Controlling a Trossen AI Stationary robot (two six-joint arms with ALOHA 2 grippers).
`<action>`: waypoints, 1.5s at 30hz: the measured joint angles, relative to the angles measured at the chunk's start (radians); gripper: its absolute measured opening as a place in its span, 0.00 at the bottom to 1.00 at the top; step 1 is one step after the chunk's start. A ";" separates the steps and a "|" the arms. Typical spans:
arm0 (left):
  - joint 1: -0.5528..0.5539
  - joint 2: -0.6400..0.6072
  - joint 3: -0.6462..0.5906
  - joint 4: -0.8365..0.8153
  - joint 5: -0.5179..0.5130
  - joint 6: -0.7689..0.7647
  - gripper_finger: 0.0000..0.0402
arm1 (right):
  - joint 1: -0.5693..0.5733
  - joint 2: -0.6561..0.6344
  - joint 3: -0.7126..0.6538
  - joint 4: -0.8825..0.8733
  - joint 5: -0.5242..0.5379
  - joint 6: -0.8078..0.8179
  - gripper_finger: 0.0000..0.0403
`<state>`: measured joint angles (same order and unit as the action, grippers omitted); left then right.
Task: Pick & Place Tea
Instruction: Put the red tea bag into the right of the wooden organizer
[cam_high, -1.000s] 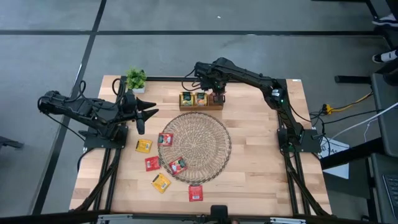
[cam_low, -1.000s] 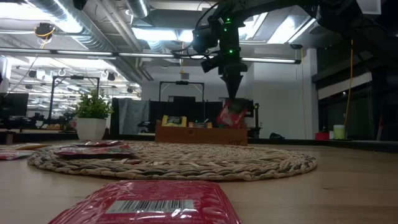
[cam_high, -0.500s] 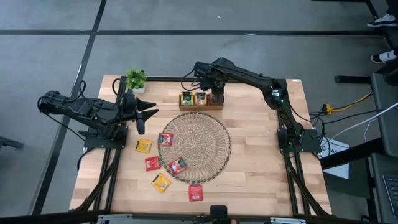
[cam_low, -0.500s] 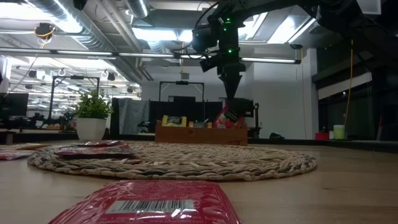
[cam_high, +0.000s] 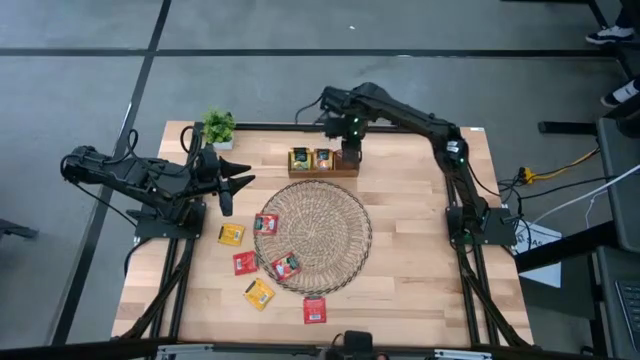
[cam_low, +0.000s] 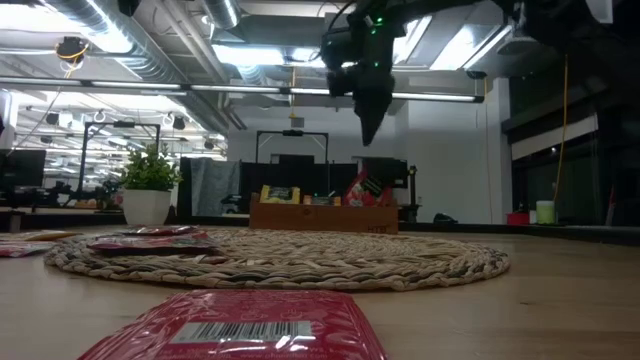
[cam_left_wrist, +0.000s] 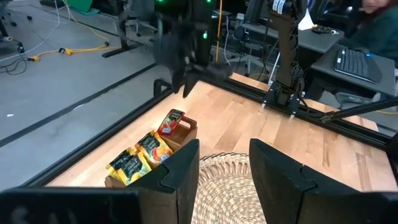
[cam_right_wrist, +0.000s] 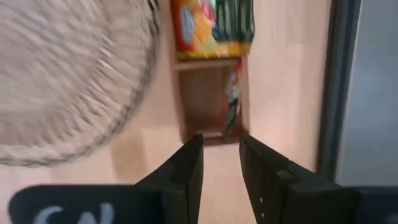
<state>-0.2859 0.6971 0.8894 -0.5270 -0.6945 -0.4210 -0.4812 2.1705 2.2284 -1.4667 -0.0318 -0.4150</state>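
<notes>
Right gripper (cam_low: 366, 138) is released, fingers apart and empty, hovering above the wooden box (cam_high: 323, 170) at the table's far edge. Red tea sachet (cam_low: 368, 190) stands tilted in the box's end compartment, yellow ones (cam_high: 300, 159) in the others. More sachets (cam_high: 286, 266) lie on and beside the wicker mat (cam_high: 330, 240). My left gripper (cam_high: 240, 183) waits open near the potted plant (cam_high: 218, 127).

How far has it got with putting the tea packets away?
Some sachets already stand in the wooden box, including a red sachet leaning in its end compartment. The right gripper hangs open and empty above that compartment. The left gripper waits open near the mat's edge. Six loose sachets remain on the wicker mat and table.
</notes>
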 joint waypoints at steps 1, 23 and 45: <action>0.000 0.000 0.000 0.000 0.000 0.000 0.34 | -0.009 -0.012 0.000 0.014 -0.037 0.016 0.26; 0.000 0.000 0.000 0.000 -0.002 -0.030 0.34 | -0.075 -0.057 -0.043 0.039 -0.286 0.028 0.26; 0.000 0.000 0.000 0.000 -0.152 -0.012 0.34 | 0.028 -0.142 -0.043 0.173 -0.229 0.178 0.14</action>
<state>-0.2860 0.6971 0.8894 -0.5270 -0.8466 -0.4332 -0.4530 2.0289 2.1853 -1.2934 -0.2607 -0.2369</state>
